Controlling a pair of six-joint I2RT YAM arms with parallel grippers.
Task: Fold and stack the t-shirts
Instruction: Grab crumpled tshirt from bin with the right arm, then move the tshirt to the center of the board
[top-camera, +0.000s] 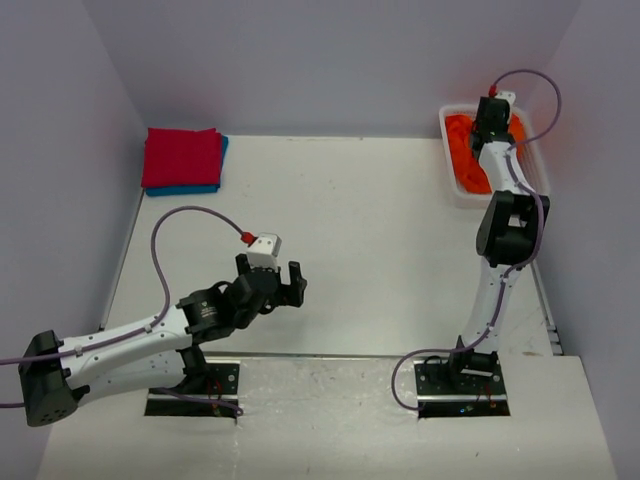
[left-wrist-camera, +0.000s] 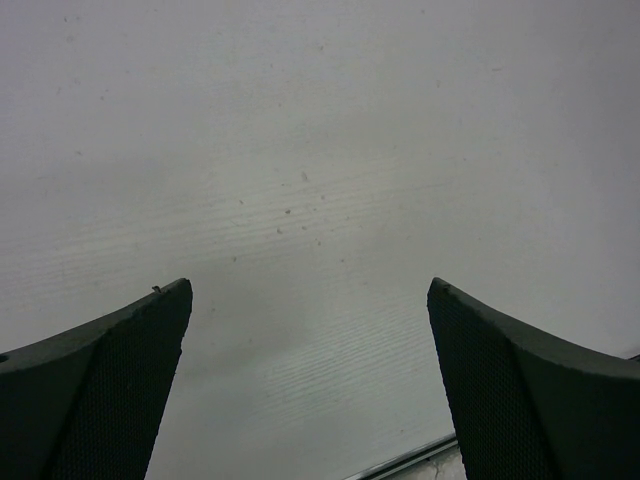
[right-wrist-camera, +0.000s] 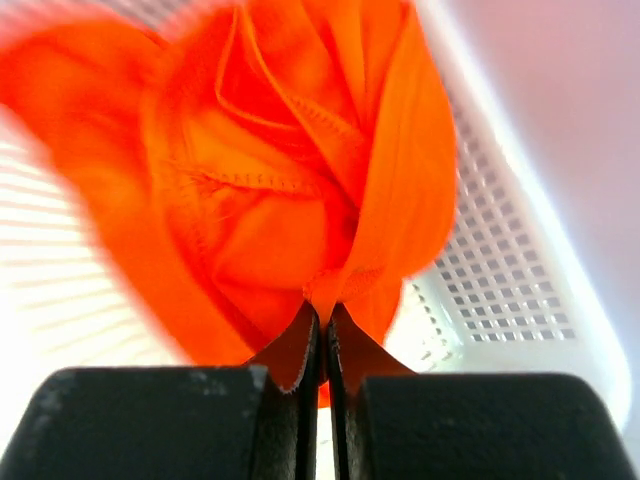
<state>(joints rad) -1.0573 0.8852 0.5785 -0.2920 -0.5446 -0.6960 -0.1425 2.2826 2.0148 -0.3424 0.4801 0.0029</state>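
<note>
Right end effector (right-wrist-camera: 322, 318) pinching orange tee (right-wrist-camera: 290, 190) inside basket (right-wrist-camera: 500, 270).
Cloth looks soft, light, limp; likely to sag and bunch, so a hem or shoulder seam seems the better hold. One fold sits in the pinch, the rest bunched just beyond. Left end effector (left-wrist-camera: 310, 300) spread over desk (left-wrist-camera: 320, 150), well apart from basket. Red tee (top-camera: 182, 155) on blue tee (top-camera: 195, 189), far across from basket.
</note>
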